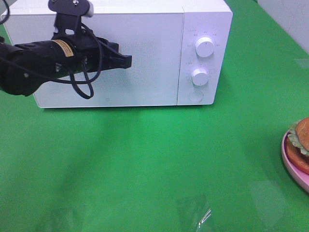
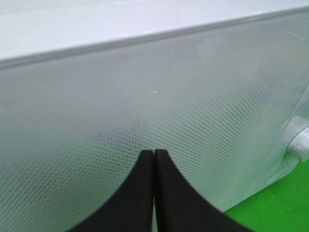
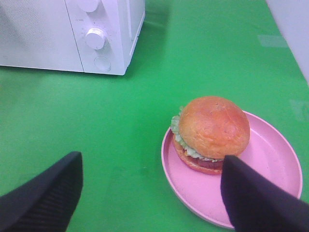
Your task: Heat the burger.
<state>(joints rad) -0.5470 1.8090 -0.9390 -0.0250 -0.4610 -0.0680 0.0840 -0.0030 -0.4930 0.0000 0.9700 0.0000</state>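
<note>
A white microwave point(image 1: 120, 53) stands at the back of a green table point(image 1: 145, 159), its door closed, so nothing inside it can be seen. Two round white knobs point(image 1: 204, 47) sit one above the other on its control panel at the right end, with a round button below them.

At the far right edge of the table, well apart from the microwave, lies a round pink plate point(image 3: 270, 164). On it sits the burger point(image 3: 211, 133), upright, with a glossy golden-brown bun, a ruffle of green lettuce and red-brown filling. It rests on the side of the plate nearer the microwave, leaving bare pink surface on the other side. In the high view only a sliver of plate and burger shows at the frame's right edge.

The left arm reaches in from the left, roughly level, across the front of the microwave door. The left gripper point(image 2: 153, 159) is clenched, its two black fingers pressed flat together with nothing between them, the tips right at the dotted door glass.

The right gripper point(image 3: 152, 193) hovers above the table with its black fingers spread wide and empty, the burger and plate just beyond them
</note>
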